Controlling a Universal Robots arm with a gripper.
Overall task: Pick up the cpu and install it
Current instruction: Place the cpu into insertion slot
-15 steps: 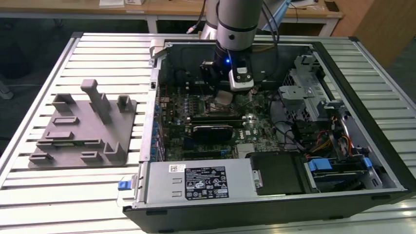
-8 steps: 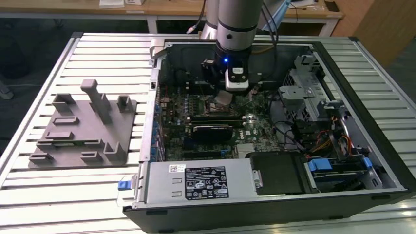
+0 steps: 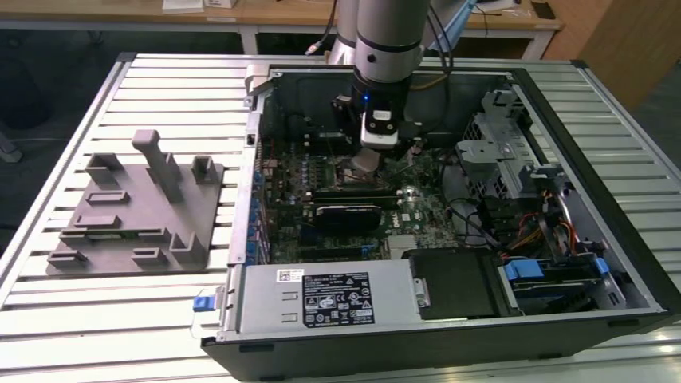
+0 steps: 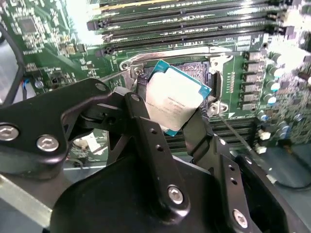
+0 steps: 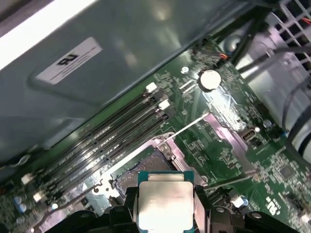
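Silver metal first: the power supply box (image 3: 319,299) sits along the near edge of the open computer case (image 3: 426,351), which lies on its side on a slatted metal table (image 3: 64,319). Off on the exterior view's left, on the same table and outside the case, there's a grey plastic tray (image 3: 139,211) with upright posts.

A bit further in, the green motherboard (image 3: 426,211) covers the case floor. A black rectangular block (image 3: 346,217) lies on it, just nearer than the arm's tool.

Next comes the gripper (image 3: 368,163), reaching straight down into the middle of the case from the robot arm (image 3: 388,32). Its two black fingers (image 4: 148,136) are pinching the cpu (image 4: 172,99) by opposite edges, so the chip is up in the gripper's grasp, silvery top plate showing in both wrist views. In the second wrist view it looks tilted, hanging right over the open socket (image 4: 194,73) with its metal retention frame. Whether a corner touches the socket, can't tell.

Just beyond the socket run the long black memory slots (image 5: 107,131), and a round coin battery (image 5: 210,80) sits on the board past those. Farthest back, beyond the case wall, stands a wooden desk (image 3: 266,16).
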